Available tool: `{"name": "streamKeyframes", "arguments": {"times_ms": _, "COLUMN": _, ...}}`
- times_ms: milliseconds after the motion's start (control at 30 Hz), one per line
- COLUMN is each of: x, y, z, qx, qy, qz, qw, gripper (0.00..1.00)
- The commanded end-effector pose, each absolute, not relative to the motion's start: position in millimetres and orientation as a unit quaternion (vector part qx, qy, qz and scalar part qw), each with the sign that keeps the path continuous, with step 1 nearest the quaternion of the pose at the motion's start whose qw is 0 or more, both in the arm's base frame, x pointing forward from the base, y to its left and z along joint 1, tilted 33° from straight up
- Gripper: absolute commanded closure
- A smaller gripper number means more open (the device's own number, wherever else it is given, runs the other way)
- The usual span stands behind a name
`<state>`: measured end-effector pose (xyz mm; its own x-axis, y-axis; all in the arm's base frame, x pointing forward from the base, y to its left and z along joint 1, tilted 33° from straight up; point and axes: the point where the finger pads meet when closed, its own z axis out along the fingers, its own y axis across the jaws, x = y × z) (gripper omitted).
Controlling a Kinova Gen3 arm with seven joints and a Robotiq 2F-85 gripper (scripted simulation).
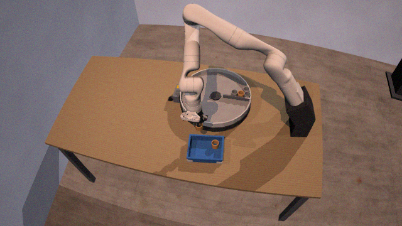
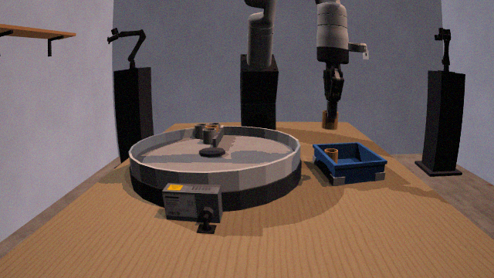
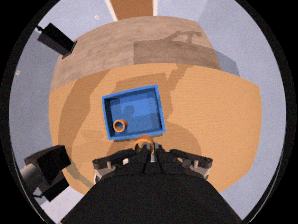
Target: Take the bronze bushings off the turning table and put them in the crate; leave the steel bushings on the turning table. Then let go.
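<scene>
My gripper (image 1: 199, 125) is shut on a bronze bushing (image 1: 199, 127) and holds it high in the air, past the rim of the turning table (image 1: 217, 98) on the side toward the blue crate (image 1: 205, 148). In the exterior view the held bronze bushing (image 2: 329, 120) hangs from the gripper (image 2: 332, 112) higher than the crate (image 2: 349, 161), by its left side. One bronze bushing (image 1: 215, 144) stands inside the crate; it also shows in the wrist view (image 3: 119, 125). Another bronze bushing (image 1: 240, 93) stands on the turning table among steel bushings (image 1: 234, 91).
A grey control box (image 2: 191, 201) sits against the turning table's rim. A dark hub (image 1: 215, 95) and a low bar (image 1: 235, 97) sit on the disc. The arm's black pedestal (image 1: 301, 114) stands at the table's edge. Black camera stands (image 2: 443, 121) surround the table.
</scene>
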<state>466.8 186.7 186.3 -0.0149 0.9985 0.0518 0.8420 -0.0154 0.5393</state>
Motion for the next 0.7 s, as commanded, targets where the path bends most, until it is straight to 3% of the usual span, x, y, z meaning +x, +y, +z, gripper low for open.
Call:
{"name": "streamKeyframes", "arguments": {"times_ms": 0, "x": 465, "y": 218, "z": 190, "qx": 0.667, "qy": 0.689, "qz": 0.227, "qw": 0.170, "gripper": 1.00}}
{"name": "streamKeyframes", "arguments": {"times_ms": 667, "x": 476, "y": 222, "z": 173, "qx": 0.666, "qy": 0.690, "qz": 0.228, "qw": 0.169, "gripper": 1.00}}
